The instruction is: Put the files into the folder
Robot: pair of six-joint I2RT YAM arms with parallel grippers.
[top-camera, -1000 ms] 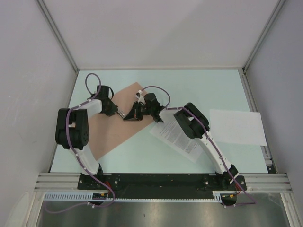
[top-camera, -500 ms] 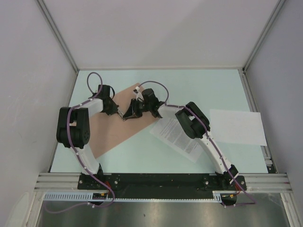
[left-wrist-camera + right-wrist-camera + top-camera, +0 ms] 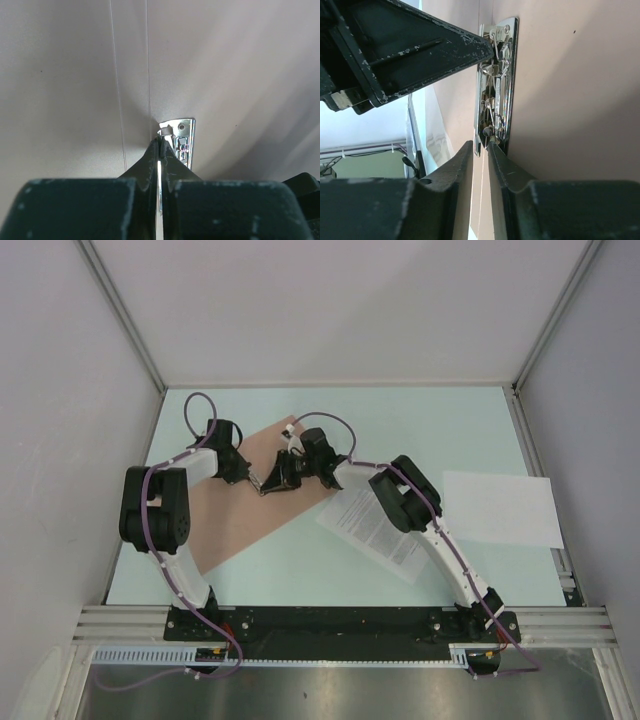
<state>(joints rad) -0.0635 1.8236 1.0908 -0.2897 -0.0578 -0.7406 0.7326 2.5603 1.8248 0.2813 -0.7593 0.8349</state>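
Overhead: the folder (image 3: 235, 525) lies flat on the surface (image 3: 420, 430), left of centre and turned on a diagonal, one corner pointing to the far side. It is salmon-pink and unmarked. A small metal clip (image 3: 496, 85) sits on it near its middle.

Both arms reach in over the folder and meet at that clip.

Left end effector (image 3: 158, 142): on its own wrist view the fingers are pressed together, with only a thin bright sliver between them. The tips sit right at the upper end of the clip. I cannot tell whether anything is held in that sliver.

Right end effector (image 3: 482, 146): fingers drawn nearly together, a narrow slit left between them with pink card showing through. The tips are at the lower end of the clip as its wrist view has it. I cannot tell whether they bite on the metal or only touch it. In the same view one dark finger of the left arm comes in from the upper left, its point against the opposite end of the clip.

Files: neither sheet is in the folder. The printed sheet (image 3: 375, 530) lies flat just beside the folder's right edge, partly hidden under the right arm. The plain white sheet (image 3: 500, 508) lies flat at the right side of the surface, well apart from the folder, its outer edge over the surface's border.
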